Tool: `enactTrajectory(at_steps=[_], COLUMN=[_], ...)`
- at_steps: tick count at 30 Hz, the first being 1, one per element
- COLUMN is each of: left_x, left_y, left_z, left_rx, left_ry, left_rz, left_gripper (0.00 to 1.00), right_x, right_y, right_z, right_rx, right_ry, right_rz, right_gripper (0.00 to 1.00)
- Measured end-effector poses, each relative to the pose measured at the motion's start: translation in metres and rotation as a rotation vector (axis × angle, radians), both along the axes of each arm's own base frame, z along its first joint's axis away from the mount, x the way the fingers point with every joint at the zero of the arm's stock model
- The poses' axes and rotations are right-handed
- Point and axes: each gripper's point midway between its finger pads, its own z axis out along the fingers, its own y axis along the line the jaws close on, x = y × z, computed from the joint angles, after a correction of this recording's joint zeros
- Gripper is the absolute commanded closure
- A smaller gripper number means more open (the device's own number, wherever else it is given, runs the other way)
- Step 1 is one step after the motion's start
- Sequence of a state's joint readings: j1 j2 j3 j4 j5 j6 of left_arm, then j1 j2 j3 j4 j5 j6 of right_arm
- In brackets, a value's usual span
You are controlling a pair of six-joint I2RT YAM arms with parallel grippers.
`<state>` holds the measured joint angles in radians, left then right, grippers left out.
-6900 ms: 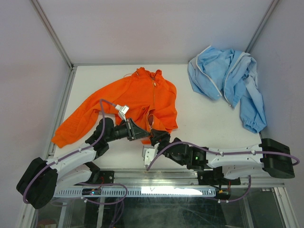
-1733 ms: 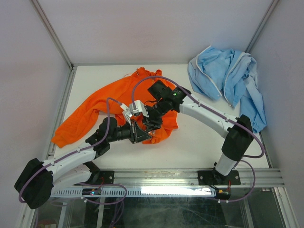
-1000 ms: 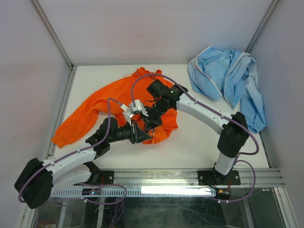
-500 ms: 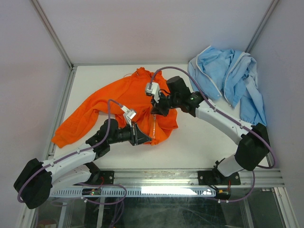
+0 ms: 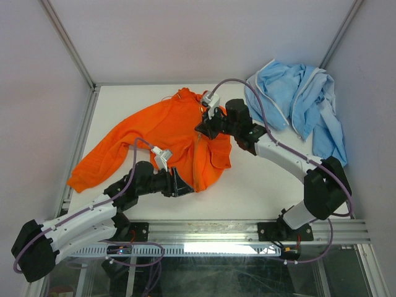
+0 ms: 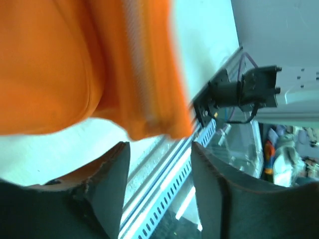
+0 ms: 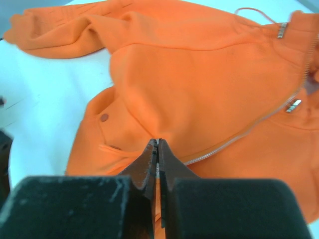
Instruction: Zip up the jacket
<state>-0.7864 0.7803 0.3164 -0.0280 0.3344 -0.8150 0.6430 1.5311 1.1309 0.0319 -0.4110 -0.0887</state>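
The orange jacket [image 5: 154, 124] lies spread on the white table, collar at the far side and one sleeve stretched to the left. Its thin zipper [image 5: 199, 154] runs down the front. My right gripper [image 5: 201, 128] sits on the upper chest, shut on the zipper, and the fabric puckers at its tips. From there the zipper [image 7: 234, 142] trails off to the upper right. My left gripper [image 5: 184, 185] is just off the bottom hem, open with nothing between its fingers [image 6: 112, 169]. The hem [image 6: 154, 130] and zipper teeth [image 6: 139, 59] hang blurred just beyond its tips.
A light blue garment [image 5: 297, 105] is crumpled at the far right corner. The metal rail [image 5: 216, 232] with the arm bases runs along the near edge. Grey walls close the table on the left, back and right.
My left gripper has let go of the hem, opened and drawn back toward the near left. The right gripper has slid up the zipper toward the collar, and the front now lies closed.
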Motion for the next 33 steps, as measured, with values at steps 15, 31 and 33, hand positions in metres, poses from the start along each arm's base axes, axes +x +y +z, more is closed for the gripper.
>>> enactTrajectory(at_steps=[15, 31, 33], left_x=[0.103, 0.105, 0.097], left_y=[-0.008, -0.016, -0.011], left_z=[0.055, 0.037, 0.031], left_rx=[0.116, 0.142, 0.134], left_ry=[-0.158, -0.182, -0.175], left_rz=[0.266, 0.207, 0.200], left_gripper=[0.34, 1.00, 1.00], right_x=[-0.082, -0.064, -0.047], right_y=[0.017, 0.011, 0.002], right_z=[0.018, 0.017, 0.011], right_rx=[0.172, 0.174, 0.159], right_ry=[-0.006, -0.011, -0.013], right_rz=[0.090, -0.018, -0.071], right_gripper=[1.00, 1.00, 1.00])
